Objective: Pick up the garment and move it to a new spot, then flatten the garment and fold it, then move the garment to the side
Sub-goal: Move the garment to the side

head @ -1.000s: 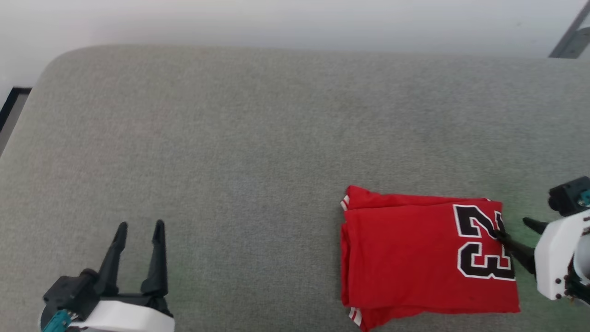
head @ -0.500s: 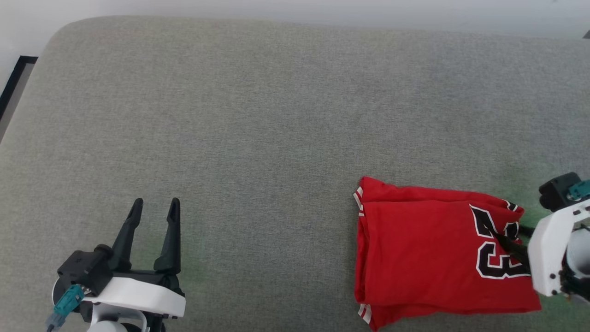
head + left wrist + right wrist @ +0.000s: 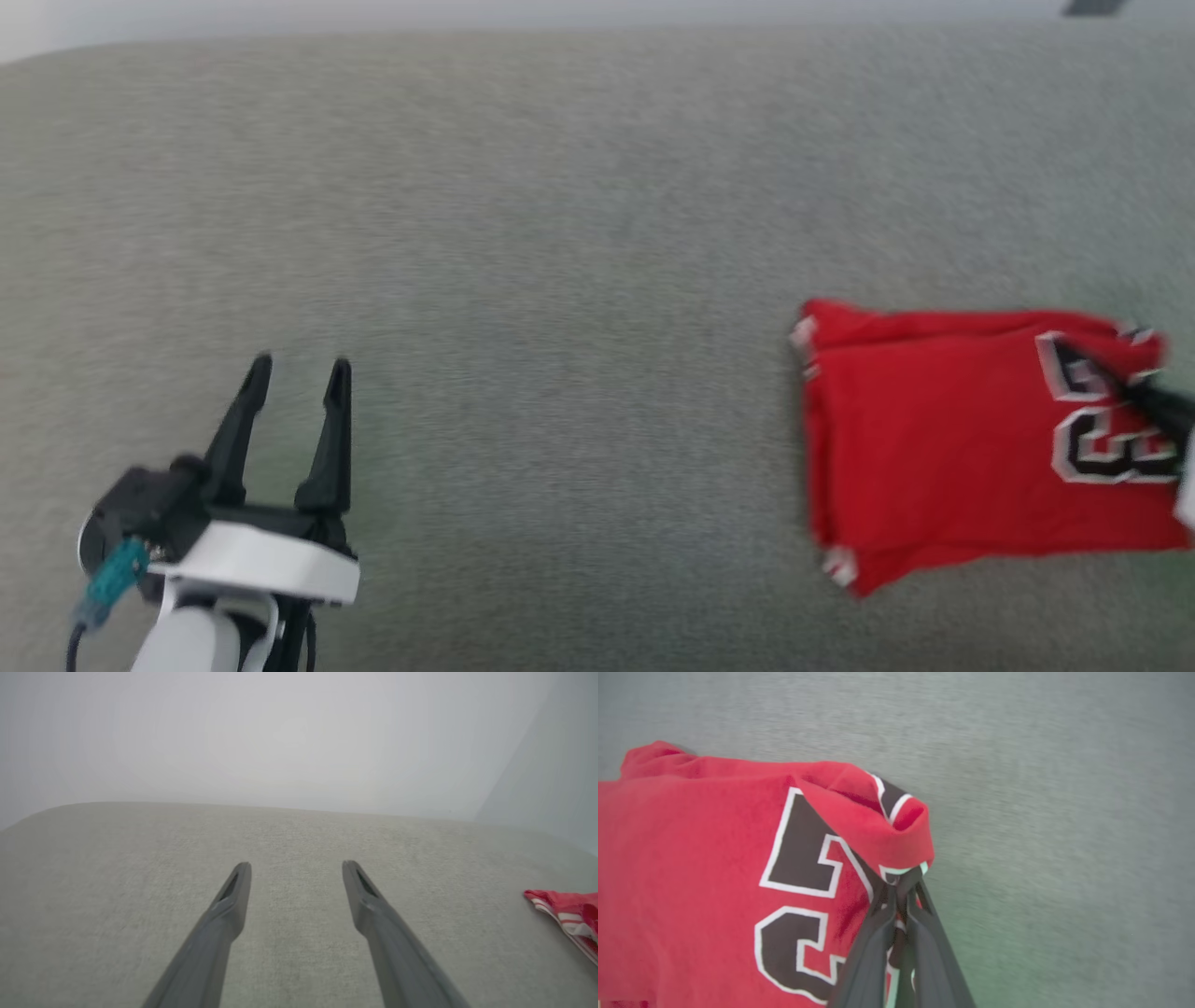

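The garment (image 3: 943,448) is a red shirt folded into a rectangle, with a black white-edged number and striped trim, lying at the right of the grey cushioned surface (image 3: 560,233). My right gripper (image 3: 1134,385) is shut on its right edge, pinching the cloth up into a small peak. The right wrist view shows that gripper (image 3: 901,882) clamped on the bunched red edge of the garment (image 3: 691,858). My left gripper (image 3: 297,364) rests open at the lower left, far from the garment, nothing between its fingers. In the left wrist view the left gripper (image 3: 294,865) is open and the garment's striped trim (image 3: 567,912) shows at the right edge.
The grey cushioned surface spans the whole view, with a pale wall (image 3: 280,732) behind its far edge. The head view is blurred by motion.
My right gripper has shut on the garment's right edge and bunched it into a small peak. The head camera has turned, shifting the whole picture. The left gripper stays open.
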